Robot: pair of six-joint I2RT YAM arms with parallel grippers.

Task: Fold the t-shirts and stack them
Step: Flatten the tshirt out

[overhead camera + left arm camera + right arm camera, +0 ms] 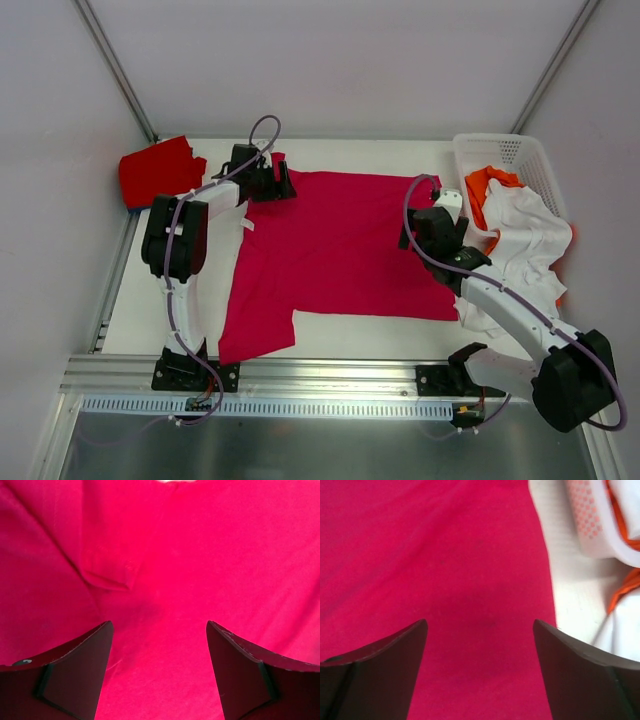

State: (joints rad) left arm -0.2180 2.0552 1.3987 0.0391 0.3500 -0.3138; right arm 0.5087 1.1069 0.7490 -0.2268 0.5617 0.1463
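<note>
1. Top external shows the pink shirt (pixel 340 245) spread mid-table, with the left gripper (pixel 268 182) at its far-left corner and the right gripper (pixel 425 228) at its right edge.
2. Both finger pairs stand wide, holding nothing.
3. Closing too high would miss the cloth; uneven pinches would skew the fold.
4. White shirt (pixel 525 240) lies near the right gripper and could snag.

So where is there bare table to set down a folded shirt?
Two bare strips of table: behind the crimson shirt, toward the far edge, and between its hem and the metal rail. Crowded at right: basket, white shirt.
</note>
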